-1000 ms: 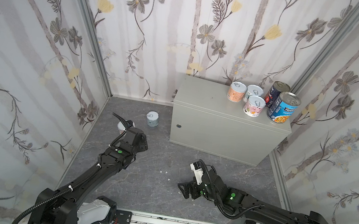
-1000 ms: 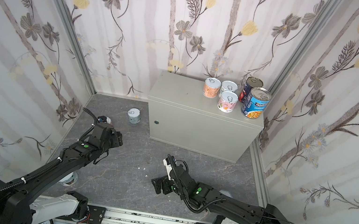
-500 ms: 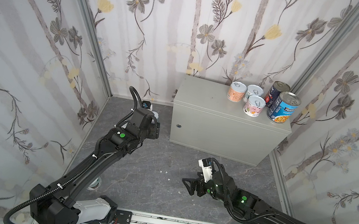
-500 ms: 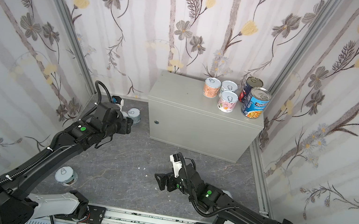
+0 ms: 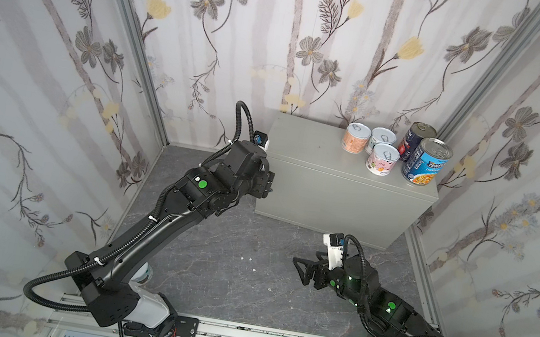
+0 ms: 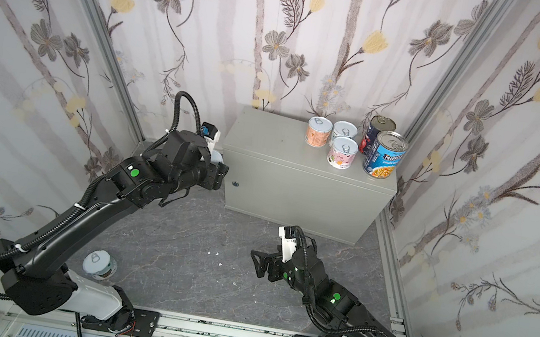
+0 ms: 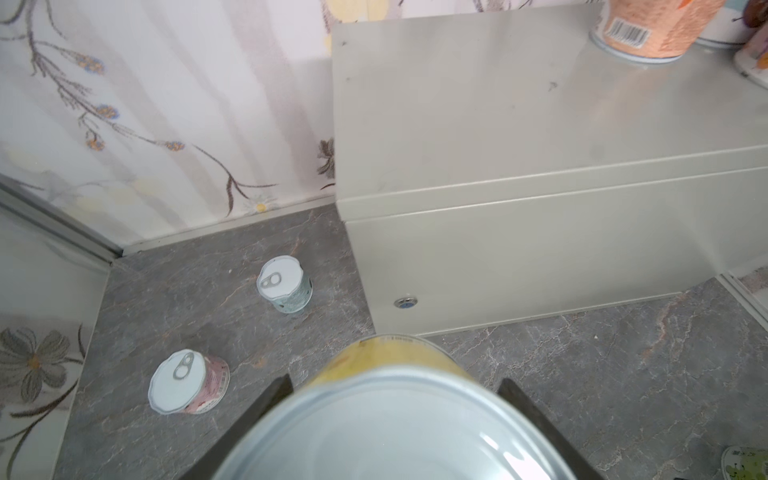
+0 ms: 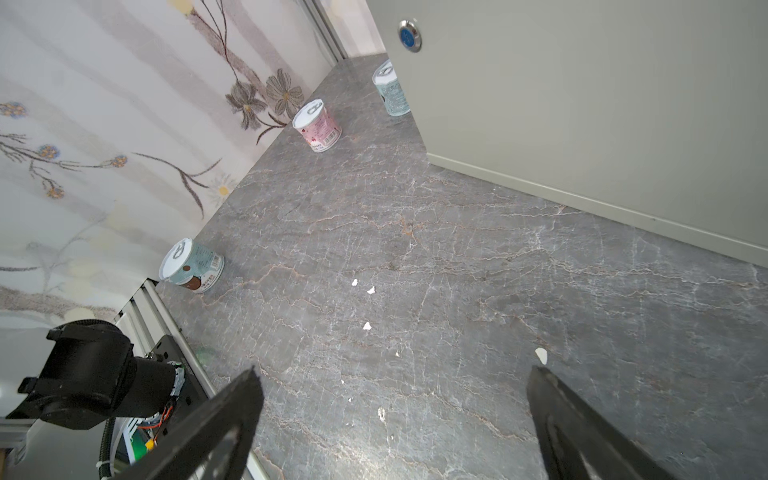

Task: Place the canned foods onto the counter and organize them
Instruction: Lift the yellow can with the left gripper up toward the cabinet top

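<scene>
The left fingers [image 7: 266, 409] are closed partway on a yellow-labelled can [image 7: 390, 357], one on each side of it. The can's plain silver end faces the wrist camera. It is held in the air off the left front corner of the bench [image 7: 498, 104], clear of the bench top. In both top views the wrist hides this can almost entirely, so only the left wrist view shows the grip.

The right fingers [image 8: 224, 419] stand wide apart with nothing between them, low over bare marbled floor [image 8: 415, 249] in front of the bench.

At the bench's right end five cans stand upright, close together: an orange can [image 5: 355, 138], a pale teal can [image 5: 382, 139], a pink floral can [image 5: 383, 160], a blue soup can [image 5: 425, 162] and, behind it, a navy-and-red can [image 5: 416, 136]. The left wrist view shows only the lower part of the orange one.

On the floor, the left wrist view shows a teal can [image 7: 286, 286] near the bench's left end and a pink can [image 7: 187, 384] nearer the side wall, both upright. The left arm [image 5: 181, 199] covers both in the top views. The right wrist view adds a third — a teal-and-brown can [image 8: 193, 266] by the wall near the left arm's base. That can [image 6: 98, 263] also shows in a top view. The bench's round lock [image 6: 235, 183] shows in a top view and in both wrist views.
</scene>
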Action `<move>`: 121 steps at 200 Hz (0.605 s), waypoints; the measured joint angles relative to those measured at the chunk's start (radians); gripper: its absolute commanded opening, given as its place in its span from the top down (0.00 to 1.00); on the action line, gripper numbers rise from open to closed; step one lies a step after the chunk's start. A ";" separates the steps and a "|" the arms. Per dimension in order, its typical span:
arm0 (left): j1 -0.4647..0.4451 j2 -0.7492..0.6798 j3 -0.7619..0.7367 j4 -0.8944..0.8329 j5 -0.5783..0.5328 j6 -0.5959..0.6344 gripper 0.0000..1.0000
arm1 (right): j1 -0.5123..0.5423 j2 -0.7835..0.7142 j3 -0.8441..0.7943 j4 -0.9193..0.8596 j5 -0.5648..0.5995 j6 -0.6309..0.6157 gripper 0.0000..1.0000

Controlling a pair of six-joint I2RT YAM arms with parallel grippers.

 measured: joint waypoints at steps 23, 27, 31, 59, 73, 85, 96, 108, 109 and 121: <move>-0.051 0.102 0.143 -0.050 -0.018 0.027 0.36 | -0.031 -0.031 0.000 -0.026 -0.001 -0.007 0.00; -0.059 0.120 0.167 -0.060 -0.020 0.027 0.36 | -0.037 -0.035 0.000 -0.029 -0.001 -0.010 0.00; -0.067 0.139 0.195 -0.068 -0.021 0.029 0.36 | -0.041 -0.039 0.000 -0.030 -0.001 -0.010 0.00; -0.108 0.277 0.388 -0.129 -0.027 0.052 0.37 | -0.066 -0.060 -0.014 -0.044 -0.005 -0.014 0.00; -0.120 0.346 0.489 -0.157 -0.027 0.056 0.37 | -0.089 -0.063 -0.022 -0.055 -0.025 -0.017 0.00; -0.126 0.400 0.568 -0.175 -0.025 0.059 0.37 | -0.099 -0.063 -0.027 -0.058 -0.020 -0.017 0.00; -0.132 0.443 0.632 -0.186 -0.021 0.060 0.37 | -0.101 -0.064 -0.031 -0.060 -0.024 -0.018 0.00; -0.135 0.478 0.679 -0.192 -0.016 0.060 0.37 | -0.105 -0.066 -0.035 -0.060 -0.033 -0.021 0.00; -0.135 0.482 0.684 -0.193 -0.016 0.060 0.37 | -0.105 -0.066 -0.036 -0.060 -0.034 -0.021 0.00; -0.138 0.509 0.718 -0.200 -0.008 0.059 0.37 | -0.111 -0.072 -0.042 -0.060 -0.042 -0.021 0.00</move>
